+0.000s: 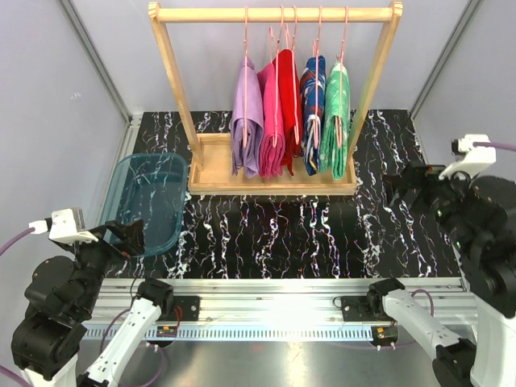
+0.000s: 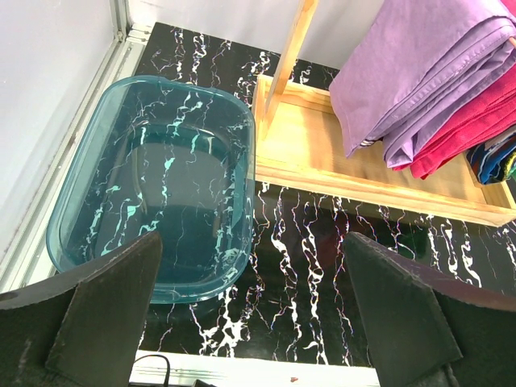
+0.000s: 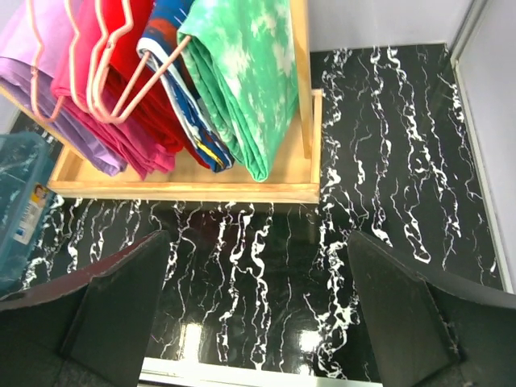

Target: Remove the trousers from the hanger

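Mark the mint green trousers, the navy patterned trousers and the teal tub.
mint green trousers (image 3: 242, 89), right wrist view, middle of the folded cloth.
navy patterned trousers (image 1: 313, 101), top external view, upper half of the cloth.
teal tub (image 2: 173, 193), left wrist view, bare bottom.

Black worktop, white marble veining throughout. Pale wooden clothes rack stands rear centre on shallow tray base. Translucent teal plastic tub, rounded corners, sits left of rack, just beside its base.
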### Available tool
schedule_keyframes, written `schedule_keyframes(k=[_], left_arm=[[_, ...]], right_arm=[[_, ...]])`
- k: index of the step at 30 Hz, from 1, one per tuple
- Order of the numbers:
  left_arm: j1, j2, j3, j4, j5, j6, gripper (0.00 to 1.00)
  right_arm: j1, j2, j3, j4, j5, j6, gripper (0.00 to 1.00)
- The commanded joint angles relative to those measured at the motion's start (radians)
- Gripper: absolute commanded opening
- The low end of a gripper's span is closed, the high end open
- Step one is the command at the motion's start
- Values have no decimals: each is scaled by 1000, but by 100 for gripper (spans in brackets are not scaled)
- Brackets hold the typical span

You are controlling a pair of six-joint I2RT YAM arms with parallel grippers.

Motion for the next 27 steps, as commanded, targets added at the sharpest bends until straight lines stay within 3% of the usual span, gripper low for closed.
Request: schedule_keyframes(k=[1, 8, 20, 22, 27], left_arm=[[-3, 22, 4, 35, -11, 9, 99], [-3, 13, -5, 52, 11, -5, 99], [-3, 21, -14, 58, 23, -10, 99], [-3, 27, -11, 58, 26, -10, 99], [-3, 21, -7, 52, 23, -3, 99]], right_arm=[[7, -33, -46, 87, -18, 14, 100], [9, 12, 6, 139, -205, 115, 99], [12, 485, 477, 24, -248, 124, 99], [37, 581, 572, 1, -210, 118, 98], [122, 761, 741, -61, 112, 66, 92]])
